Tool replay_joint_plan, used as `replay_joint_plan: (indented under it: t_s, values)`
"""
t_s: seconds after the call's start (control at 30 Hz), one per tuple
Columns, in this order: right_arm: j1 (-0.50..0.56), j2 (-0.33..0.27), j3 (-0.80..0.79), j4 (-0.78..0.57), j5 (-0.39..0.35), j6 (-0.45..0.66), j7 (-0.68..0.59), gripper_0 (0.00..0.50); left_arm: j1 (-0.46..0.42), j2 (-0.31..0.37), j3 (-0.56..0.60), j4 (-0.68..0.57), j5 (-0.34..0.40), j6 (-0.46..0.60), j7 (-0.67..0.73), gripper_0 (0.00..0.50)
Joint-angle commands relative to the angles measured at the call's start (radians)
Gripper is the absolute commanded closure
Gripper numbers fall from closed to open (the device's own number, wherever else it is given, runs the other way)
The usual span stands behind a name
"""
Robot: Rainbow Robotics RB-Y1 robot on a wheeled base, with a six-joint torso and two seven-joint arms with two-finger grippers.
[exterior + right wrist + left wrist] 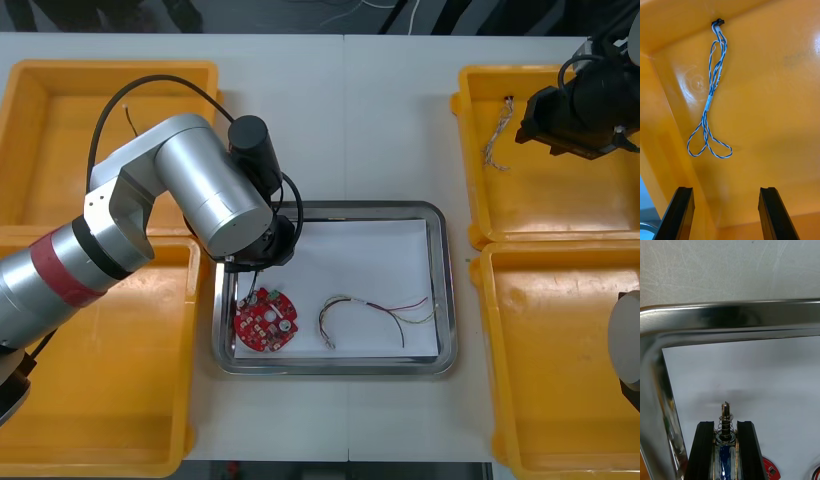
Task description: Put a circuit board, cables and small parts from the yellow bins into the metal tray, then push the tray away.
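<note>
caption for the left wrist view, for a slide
Left gripper shut on a small metal part, over the white inside of the metal tray near its corner, circuit board close by.

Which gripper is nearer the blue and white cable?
Right. The right gripper hangs open above the yellow bin with the cable just ahead; the left gripper is over the metal tray, shut on a small metal part.

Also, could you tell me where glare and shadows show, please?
Left wrist view: the tray rim mirrors dark streaks, and a soft shadow lies on its white floor beyond the small metal part in the left gripper. Right wrist view: the bin gleams beside the cable, ahead of the open right gripper. Front view: highlights streak the left arm.
</note>
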Motion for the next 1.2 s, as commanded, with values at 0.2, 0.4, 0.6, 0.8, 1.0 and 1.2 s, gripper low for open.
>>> replay_joint_plan:
  t_s: [0.2,0.4,0.6,0.8,1.0,1.2]
  values:
    - [-0.062,-0.032,0.008,0.047,0.001,-0.068,-0.027,0.000,0.005,0.027,-0.011,0.014,-0.022,-0.053,0.041,0.000]
    - [-0.062,-0.026,0.013,0.107,0.002,-0.140,-0.019,0.000,0.003,0.031,-0.011,0.013,-0.027,-0.053,0.046,0.000]
    - [-0.062,-0.018,0.031,0.184,0.002,-0.223,-0.017,0.000,-0.030,0.041,0.009,0.013,0.007,0.005,0.049,0.000]
    - [-0.062,-0.003,0.046,0.242,0.004,-0.272,-0.016,0.000,-0.073,0.040,0.086,0.003,0.064,0.103,0.049,0.000]
    - [-0.062,0.011,0.055,0.274,0.007,-0.306,-0.024,0.000,-0.132,0.040,0.170,0.003,0.123,0.200,0.046,0.000]
    - [-0.062,0.024,0.055,0.274,0.014,-0.306,-0.027,0.000,-0.191,0.040,0.278,0.005,0.163,0.329,0.039,0.000]
